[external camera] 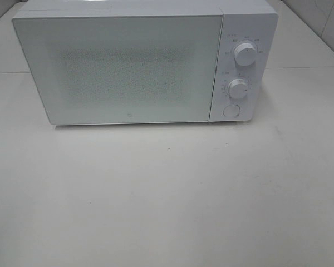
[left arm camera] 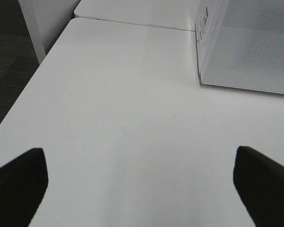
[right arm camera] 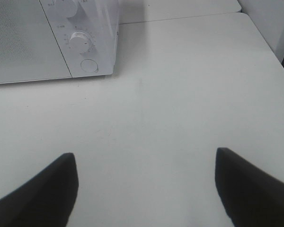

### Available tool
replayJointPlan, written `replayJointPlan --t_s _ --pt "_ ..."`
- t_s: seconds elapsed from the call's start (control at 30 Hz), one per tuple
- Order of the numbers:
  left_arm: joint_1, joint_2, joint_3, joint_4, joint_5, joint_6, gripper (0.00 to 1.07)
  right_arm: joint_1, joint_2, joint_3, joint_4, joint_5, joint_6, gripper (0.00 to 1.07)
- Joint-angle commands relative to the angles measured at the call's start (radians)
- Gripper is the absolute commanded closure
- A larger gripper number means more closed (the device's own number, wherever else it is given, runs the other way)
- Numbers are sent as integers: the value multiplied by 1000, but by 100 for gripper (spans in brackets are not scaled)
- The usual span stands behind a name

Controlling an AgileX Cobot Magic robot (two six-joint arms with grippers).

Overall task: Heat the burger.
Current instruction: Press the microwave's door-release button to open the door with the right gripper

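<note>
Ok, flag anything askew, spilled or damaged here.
Nothing stands out. The microwave sits flat on the table, door shut, both dials in place. No spills. The burger shows in no view.

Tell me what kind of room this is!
Probably a test room set up like a kitchen: a boxy white microwave with two round dials on a plain white table, dark floor beside it.

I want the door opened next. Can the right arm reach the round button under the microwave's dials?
Probably yes: the right end effector is open and holds nothing, and nothing on the table stands between it and the button.
</note>
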Motion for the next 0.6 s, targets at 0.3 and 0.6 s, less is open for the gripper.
replayJointPlan --t_s 0.3,0.6 --pt "-7 -21 0 -4 -13 -3 6 -7 65 -36 2 -114 2 31" --pt "-7 -21 0 -4 -13 -3 6 -7 247 -36 1 -314 1 31"
